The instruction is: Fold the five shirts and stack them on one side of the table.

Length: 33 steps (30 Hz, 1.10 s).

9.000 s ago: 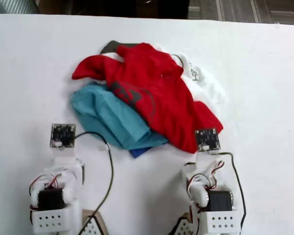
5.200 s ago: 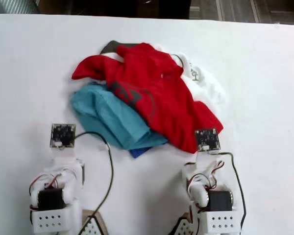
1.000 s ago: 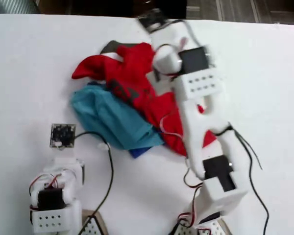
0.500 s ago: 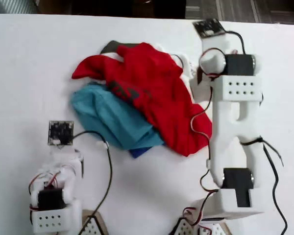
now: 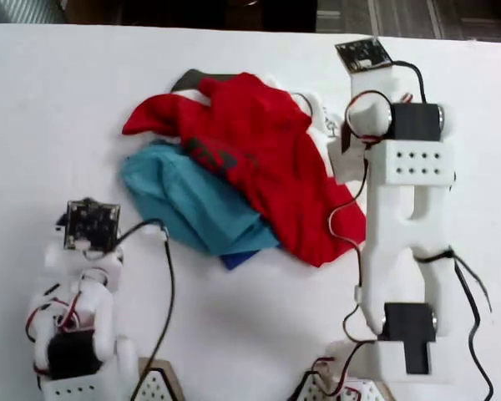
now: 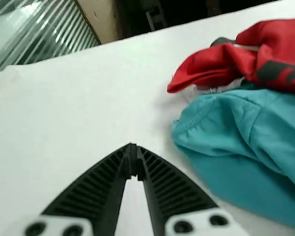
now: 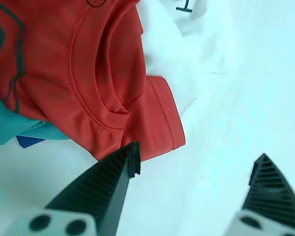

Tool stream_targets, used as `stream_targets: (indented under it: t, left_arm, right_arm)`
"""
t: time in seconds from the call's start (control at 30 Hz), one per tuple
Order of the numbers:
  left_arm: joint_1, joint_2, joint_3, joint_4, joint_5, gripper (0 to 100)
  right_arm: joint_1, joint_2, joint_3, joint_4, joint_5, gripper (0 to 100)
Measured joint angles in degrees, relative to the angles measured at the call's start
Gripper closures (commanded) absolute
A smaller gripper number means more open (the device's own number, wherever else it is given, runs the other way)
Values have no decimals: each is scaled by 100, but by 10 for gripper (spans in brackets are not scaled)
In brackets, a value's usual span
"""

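worktop point(image 5: 58, 109): white, spans the whole high view and carries everything below.

Shirts: five, in one loose heap at centre to upper centre of the high view, none folded.
- red shirt point(image 5: 267, 167): topmost and largest. It runs diagonally from the heap's upper left to its lower right and has a dark print on the chest.
- teal shirt point(image 5: 192, 205): tucked under the red shirt's left side, bulging out at the heap's lower left.
- blue shirt point(image 5: 238, 260): a small corner at the heap's lower edge, beneath the teal shirt.
- white shirt point(image 5: 321, 113): under the red shirt at the heap's upper right, hard to tell from the worktop.
- dark shirt point(image 5: 188, 80): a narrow strip at the heap's top edge, under the red shirt.

left arm point(image 5: 75, 326): lower left of the high view, folded back, apart from the heap.
left tool point(image 6: 133, 147): fingers pressed together, nothing between them. It is over bare worktop, with the teal shirt's edge near.

right arm point(image 5: 405, 217): right side of the high view, stretched alongside the heap toward the upper right.
right tool point(image 7: 199, 152): fingers spread wide, gripping nothing. It is over white cloth and worktop, just beside the red shirt's hem. Contact between one finger and the red shirt cannot be told.
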<state>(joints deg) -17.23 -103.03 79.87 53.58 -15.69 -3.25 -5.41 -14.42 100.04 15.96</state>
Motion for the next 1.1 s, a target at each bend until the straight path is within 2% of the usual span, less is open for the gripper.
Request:
stream_targets:
  t: [0.33,0.47,0.57,0.7,1.0,1.1]
  left_arm:
    - [0,0,-607,149,0,976]
    - [9,0,-826,229,0,976]
    - [290,352,-1020,229,0,975]
    - [659,1732,-1591,229,0,974]
    - [1741,6198,-4018,466,0,969]
    - [2066,7270,-4607,501,0,882]
  right_arm:
    - [0,-1020,70,0,0,647]
    - [-9,-1345,554,0,0,647]
    - [-9,-1582,993,0,0,647]
    - [-9,-1996,1398,0,0,647]
    - [-9,-3007,1908,0,0,647]
    - [-9,-3279,2136,0,0,647]
